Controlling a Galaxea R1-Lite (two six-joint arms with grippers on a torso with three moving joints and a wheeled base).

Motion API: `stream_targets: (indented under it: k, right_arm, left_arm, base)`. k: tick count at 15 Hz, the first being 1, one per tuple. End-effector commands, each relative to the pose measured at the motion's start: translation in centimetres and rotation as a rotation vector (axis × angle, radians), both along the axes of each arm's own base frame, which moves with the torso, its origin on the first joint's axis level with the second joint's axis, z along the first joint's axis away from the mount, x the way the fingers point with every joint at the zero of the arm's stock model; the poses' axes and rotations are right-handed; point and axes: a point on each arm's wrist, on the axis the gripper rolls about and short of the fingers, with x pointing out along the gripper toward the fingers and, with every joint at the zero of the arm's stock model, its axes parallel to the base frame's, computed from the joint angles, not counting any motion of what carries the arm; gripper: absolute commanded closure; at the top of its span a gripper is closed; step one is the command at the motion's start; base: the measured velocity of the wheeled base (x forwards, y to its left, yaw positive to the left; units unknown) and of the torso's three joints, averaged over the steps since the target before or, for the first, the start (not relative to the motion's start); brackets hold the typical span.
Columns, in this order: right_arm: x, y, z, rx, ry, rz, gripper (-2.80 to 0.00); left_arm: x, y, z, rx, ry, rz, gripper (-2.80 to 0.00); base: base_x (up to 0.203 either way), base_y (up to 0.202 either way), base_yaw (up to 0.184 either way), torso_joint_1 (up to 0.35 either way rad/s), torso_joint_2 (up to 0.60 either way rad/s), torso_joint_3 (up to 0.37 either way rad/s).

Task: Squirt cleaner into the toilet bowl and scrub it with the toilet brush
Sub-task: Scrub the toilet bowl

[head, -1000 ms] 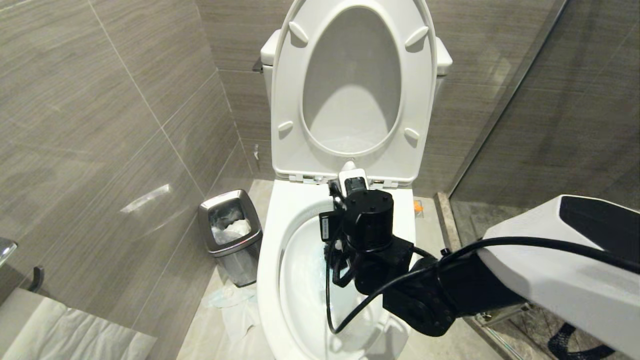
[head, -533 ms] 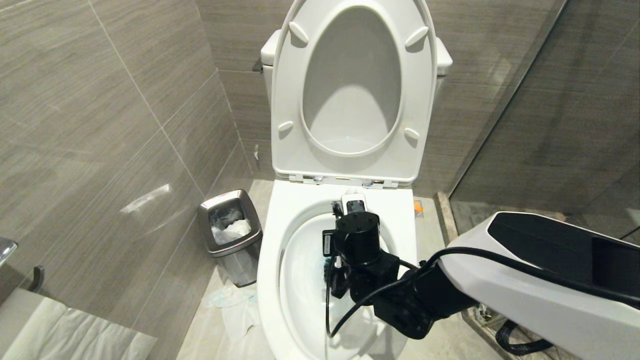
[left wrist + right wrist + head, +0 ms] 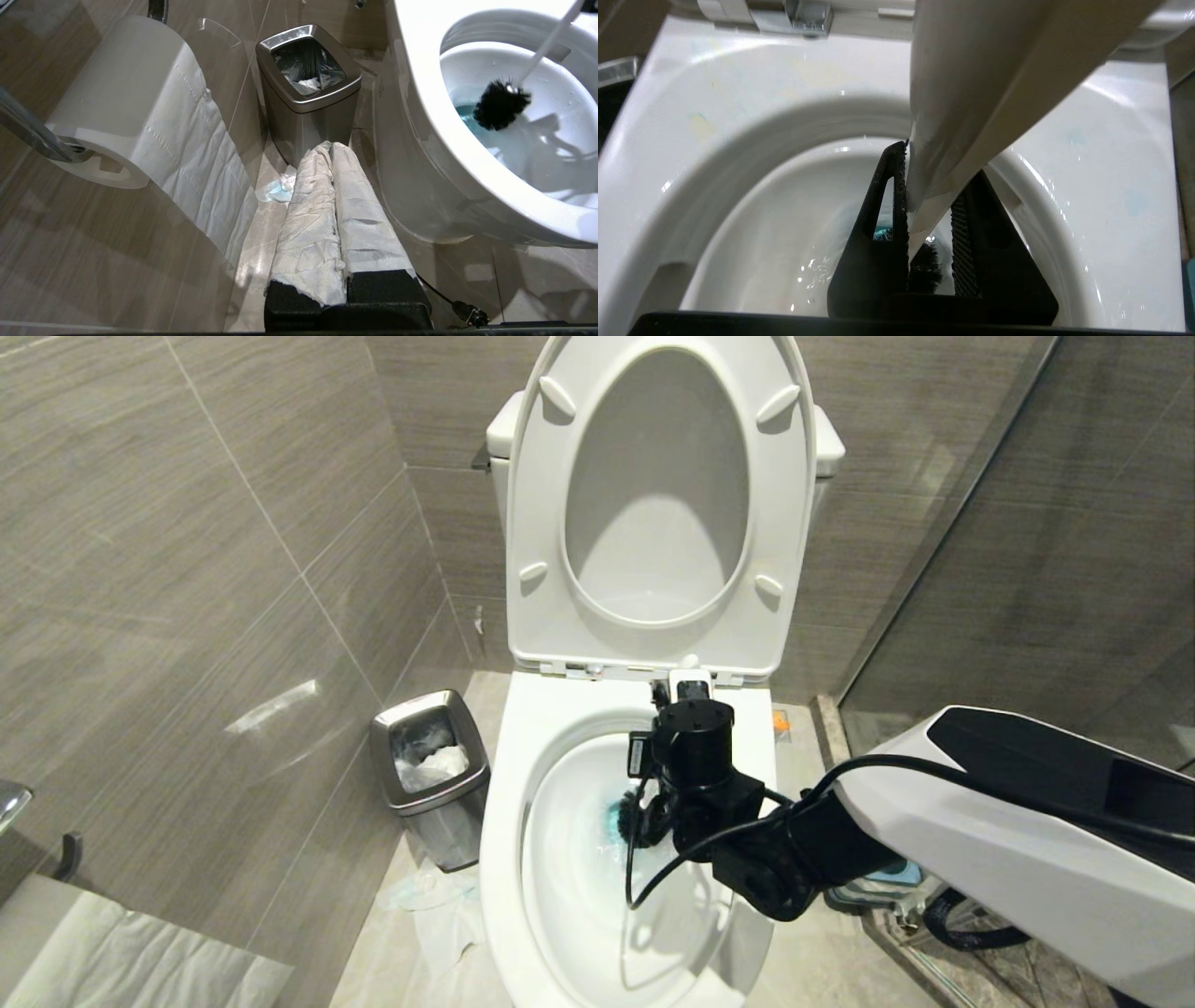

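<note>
One toilet brush is at work inside the toilet bowl, its black bristle head low against the basin wall where the teal cleaner pools, so the scrubbing lands on the wetted patch. The right claw pinches the slim white handle between its ribbed pads, gripping high so the arm stays above the rim while the head reaches down. Seat and lid stand raised against the tank, leaving the basin open. The basin holds clear water tinged blue; how far the cleaner has spread is hard to judge. Beside the toilet, a small steel waste bin holds crumpled paper. The left claw, wrapped in white paper, hangs pressed together well above the floor, idle.
</note>
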Motion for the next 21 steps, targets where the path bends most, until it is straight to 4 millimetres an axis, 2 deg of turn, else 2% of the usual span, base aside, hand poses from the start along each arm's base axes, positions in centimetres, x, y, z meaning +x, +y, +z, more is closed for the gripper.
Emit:
stream_targets:
  k: [1,5,7,9,13,15,17,21]
  right_arm:
    - [0.6,0.9,1.0,0.041,-0.046,0.003,0.00]
    - [-1.1,3.2,1.2,0.058,-0.049,0.064,0.00]
    - [-2.7,3.2,1.1,0.043,-0.022,0.087,0.00]
    - [-5.1,2.2,1.7,0.011,0.017,0.113,0.00]
    - [-9.4,-1.1,5.0,0.010,0.024,0.136,0.00]
    - [-10.8,-2.7,6.5,0.017,0.013,0.135,0.00]
    - [-11.5,-3.7,6.8,0.011,0.016,0.126,0.00]
    - [-10.9,-4.7,6.6,0.002,0.024,0.095,0.00]
  left_arm:
    - [0.0,0.0,0.0,0.000,0.001,0.000,0.00]
    - [0.0,0.0,0.0,0.000,0.002,0.000,0.00]
    - [0.0,0.0,0.0,0.000,0.001,0.000,0.00]
    - [0.0,0.0,0.0,0.000,0.001,0.000,0.00]
    - [0.0,0.0,0.0,0.002,0.001,0.000,0.00]
    - [0.0,0.0,0.0,0.000,0.001,0.000,0.00]
    - [0.0,0.0,0.0,0.000,0.001,0.000,0.00]
    - [0.0,0.0,0.0,0.000,0.001,0.000,0.00]
  base:
    - [0.000,0.000,0.000,0.000,0.00,0.000]
    - [0.000,0.000,0.000,0.000,0.00,0.000]
    - [0.000,0.000,0.000,0.000,0.00,0.000]
    - [0.000,0.000,0.000,0.000,0.00,0.000]
    - [0.000,0.000,0.000,0.000,0.00,0.000]
    - [0.000,0.000,0.000,0.000,0.00,0.000]
    - [0.000,0.000,0.000,0.000,0.00,0.000]
    - [0.000,0.000,0.000,0.000,0.00,0.000]
